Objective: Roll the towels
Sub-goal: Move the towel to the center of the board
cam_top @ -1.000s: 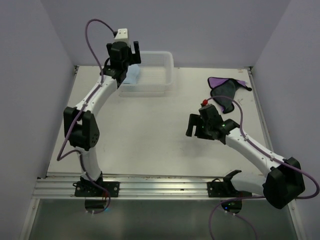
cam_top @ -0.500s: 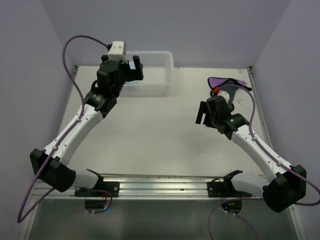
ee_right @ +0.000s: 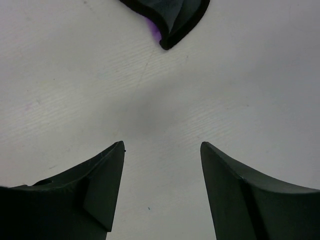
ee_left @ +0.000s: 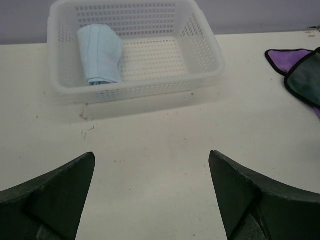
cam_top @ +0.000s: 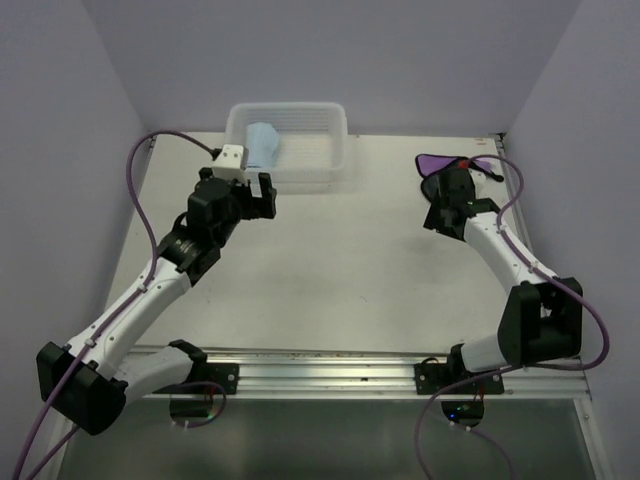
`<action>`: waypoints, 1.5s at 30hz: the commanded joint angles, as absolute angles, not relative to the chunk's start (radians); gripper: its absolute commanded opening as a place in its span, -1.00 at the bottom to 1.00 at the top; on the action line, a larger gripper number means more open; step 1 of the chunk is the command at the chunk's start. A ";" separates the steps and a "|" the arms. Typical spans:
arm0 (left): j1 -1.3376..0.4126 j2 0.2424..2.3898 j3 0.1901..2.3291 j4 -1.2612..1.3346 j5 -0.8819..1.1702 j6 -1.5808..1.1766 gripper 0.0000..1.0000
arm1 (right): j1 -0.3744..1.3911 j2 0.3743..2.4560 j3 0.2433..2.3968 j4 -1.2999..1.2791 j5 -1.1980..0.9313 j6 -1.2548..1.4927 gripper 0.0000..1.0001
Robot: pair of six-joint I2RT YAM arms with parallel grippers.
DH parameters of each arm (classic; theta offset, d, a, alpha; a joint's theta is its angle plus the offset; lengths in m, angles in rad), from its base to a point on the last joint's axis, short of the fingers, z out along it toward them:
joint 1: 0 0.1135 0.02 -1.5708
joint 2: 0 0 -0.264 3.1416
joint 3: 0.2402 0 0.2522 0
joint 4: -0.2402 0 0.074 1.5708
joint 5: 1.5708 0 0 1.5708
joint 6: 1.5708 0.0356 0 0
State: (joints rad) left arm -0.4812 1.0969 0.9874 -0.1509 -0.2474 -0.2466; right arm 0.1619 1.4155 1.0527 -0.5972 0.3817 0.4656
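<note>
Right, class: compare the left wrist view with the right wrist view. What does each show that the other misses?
Left wrist only: the white basket with the light blue towel inside, and the left pincer. Right wrist only: the right pincer, open and empty. Both: the purple towel and the table.

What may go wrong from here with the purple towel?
The right gripper is open over the table, with only a folded corner of the purple towel ahead; it may pinch just that corner and drag the towel. The towel lies bunched near the side wall, so rolling it tidily may fail.
</note>
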 commanded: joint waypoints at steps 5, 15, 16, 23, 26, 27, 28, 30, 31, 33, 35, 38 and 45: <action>-0.520 1.031 0.887 -0.083 -0.268 -0.229 0.99 | 0.135 1.567 1.204 -0.512 0.431 0.427 0.30; -0.555 1.054 0.841 -0.066 -0.255 -0.221 0.99 | 0.138 1.821 1.380 -0.420 0.411 0.399 -0.05; -0.558 1.061 0.839 -0.066 -0.256 -0.221 0.99 | 0.137 1.869 1.396 -0.416 0.414 0.397 -0.05; -0.598 1.103 0.847 -0.063 -0.267 -0.212 0.99 | 0.138 2.017 1.477 -0.285 0.428 0.334 -0.04; -0.598 1.123 0.851 -0.063 -0.265 -0.210 0.99 | 0.137 2.077 1.552 -0.276 0.431 0.308 -0.04; -0.600 1.127 0.851 -0.064 -0.265 -0.210 0.99 | 0.137 2.092 1.571 -0.281 0.433 0.305 -0.03; -0.600 1.140 0.853 -0.066 -0.267 -0.210 0.99 | 0.137 2.109 1.586 -0.284 0.433 0.302 -0.03; -0.600 1.149 0.857 -0.067 -0.268 -0.207 0.99 | 0.137 2.146 1.626 -0.287 0.436 0.292 -0.03; -0.600 1.158 0.859 -0.069 -0.268 -0.206 0.99 | 0.137 2.157 1.635 -0.285 0.442 0.287 -0.03; -0.601 1.173 0.865 -0.072 -0.271 -0.204 0.99 | 0.137 2.183 1.661 -0.279 0.445 0.275 -0.03; -0.601 1.178 0.868 -0.072 -0.272 -0.203 0.99 | 0.135 2.201 1.692 -0.282 0.442 0.265 -0.02; -0.603 1.192 0.870 -0.074 -0.276 -0.199 0.99 | 0.133 2.249 1.736 -0.301 0.449 0.261 -0.03; -0.609 1.201 0.873 -0.075 -0.282 -0.192 0.99 | 0.107 2.316 1.807 -0.379 0.457 0.302 -0.17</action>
